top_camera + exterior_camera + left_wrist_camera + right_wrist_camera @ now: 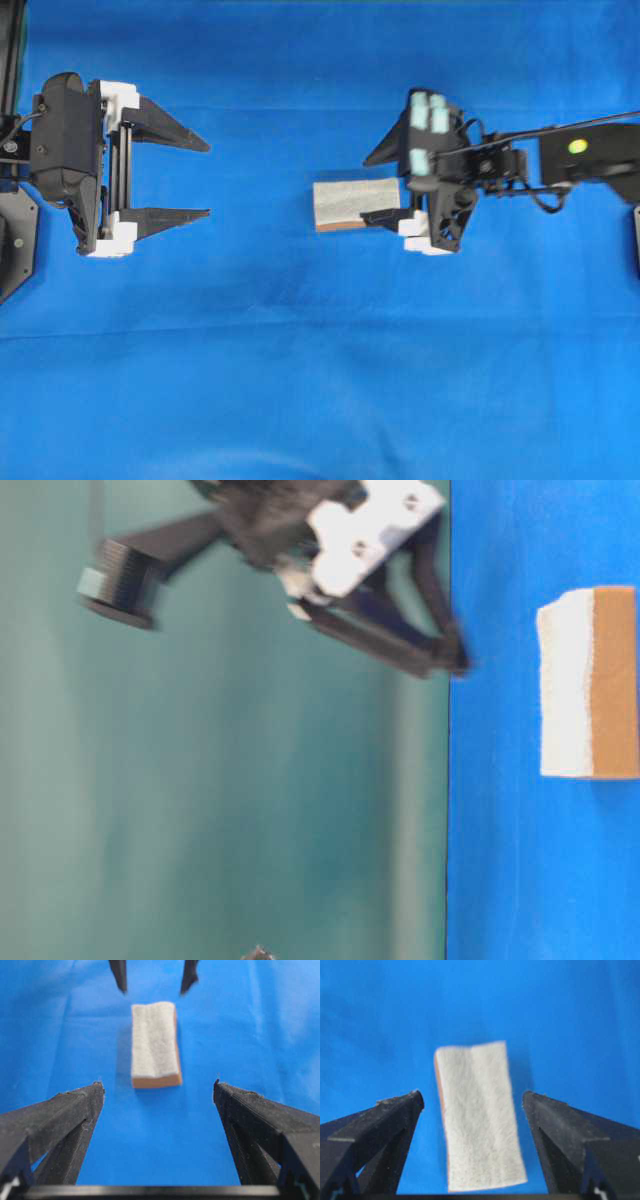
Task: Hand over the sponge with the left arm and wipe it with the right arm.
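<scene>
We see the blue cloth (300,380) with the left arm (70,160) parked near its left edge, jaws wide, holding nothing. Right arm (470,165) sits right of centre, jaws wide too, hovering above the sponge (355,203), w/ the sponge lying flat mid-cloth. We judge handover and wipe finished, sponge just set down.
</scene>
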Controlling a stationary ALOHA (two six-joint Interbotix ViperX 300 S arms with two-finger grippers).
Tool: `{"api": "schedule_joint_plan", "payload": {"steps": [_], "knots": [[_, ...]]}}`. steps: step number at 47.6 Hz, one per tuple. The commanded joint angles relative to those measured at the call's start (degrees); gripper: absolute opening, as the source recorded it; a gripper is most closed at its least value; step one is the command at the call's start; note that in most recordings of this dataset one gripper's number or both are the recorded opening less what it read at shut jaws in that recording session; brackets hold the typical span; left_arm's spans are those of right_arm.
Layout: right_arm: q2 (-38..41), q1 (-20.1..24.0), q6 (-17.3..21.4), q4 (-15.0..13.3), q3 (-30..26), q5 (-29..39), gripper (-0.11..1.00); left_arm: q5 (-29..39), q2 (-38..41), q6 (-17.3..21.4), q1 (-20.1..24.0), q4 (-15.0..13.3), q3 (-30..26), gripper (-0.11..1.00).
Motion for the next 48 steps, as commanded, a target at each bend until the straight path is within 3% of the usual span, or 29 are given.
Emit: {"api": "schedule_joint_plan", "payload": {"steps": [1, 12, 48], "knots": [[-5.5, 0.1, 0.1, 0.1, -0.5, 0.7, 0.74, -0.5, -0.1, -0.1, -0.1, 0.0, -0.5, 0.89], [-12.8, 0.1, 0.1, 0.2, 2.3, 0.3, 0.74, -0.5, -0.1, -0.1, -0.1, 0.0, -0.5, 0.89], [-14.8, 0.1, 0.2, 0.2, 3.3, 0.5, 0.74, 0.3, -2.9, -1.4, -0.2, 0.0, -0.9, 0.89]]}}
